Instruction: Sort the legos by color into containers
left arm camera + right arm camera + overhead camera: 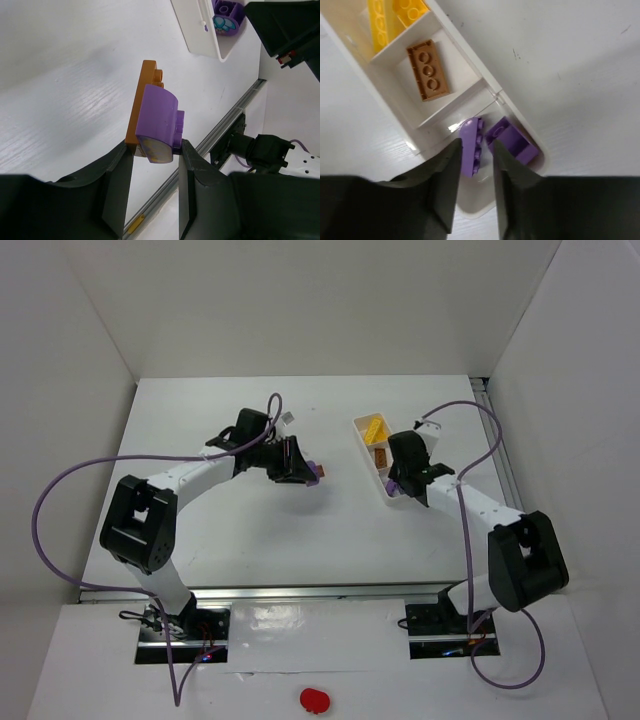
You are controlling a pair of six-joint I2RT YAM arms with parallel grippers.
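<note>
My left gripper (152,150) is shut on a purple brick (160,122) stuck to an orange brick (142,100), held above the table mid-scene (305,472). The white tray (400,107) holds yellow bricks (395,15) in the far compartment, an orange-brown brick (427,70) in the middle one, and a slim purple brick (470,142) and a squarer purple brick (512,142) in the near one. My right gripper (476,144) hangs over the near compartment. Its fingers straddle the slim purple brick, with a small gap on the right. The tray (362,440) shows in the top view.
A metal rail (300,592) runs along the table's near edge. White walls close in the left, back and right sides. The right arm (480,510) reaches in from the lower right. Purple cables loop over both arms.
</note>
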